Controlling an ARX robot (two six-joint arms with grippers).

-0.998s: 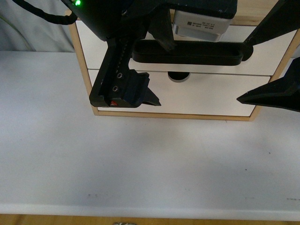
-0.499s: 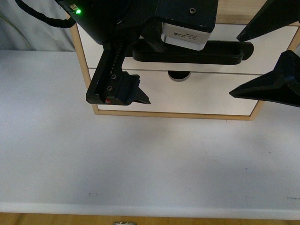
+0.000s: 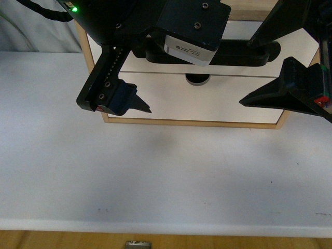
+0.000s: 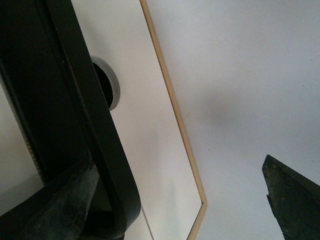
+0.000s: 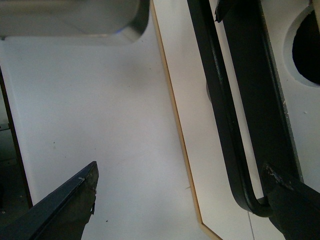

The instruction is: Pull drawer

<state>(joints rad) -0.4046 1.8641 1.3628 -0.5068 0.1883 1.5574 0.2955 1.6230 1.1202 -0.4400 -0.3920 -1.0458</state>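
The drawer point(image 3: 155, 65) is the upper white front in the light wood cabinet point(image 3: 194, 123), with a long black bar handle point(image 3: 238, 54) and a half-round notch point(image 3: 197, 79) just below its lower edge. My left gripper point(image 3: 148, 80) is open and spans the handle's left end: one finger is up by the bar, the other fingertip point(image 3: 140, 106) is in front of the plain front below. In the left wrist view the handle point(image 4: 95, 130) lies against one finger point(image 4: 55, 210). My right gripper point(image 3: 248, 72) is open around the handle's right end point(image 5: 225, 110).
A plain white drawer front point(image 3: 218, 101) without a handle sits under the task drawer. The cabinet stands at the back of a white table point(image 3: 155, 176), whose front edge point(image 3: 166, 229) runs along the bottom of the front view.
The left gripper has swung left and up, its lower finger still in front of the plain front. The right gripper has come further into view toward the handle's right end. The cabinet sits slightly higher in the picture.
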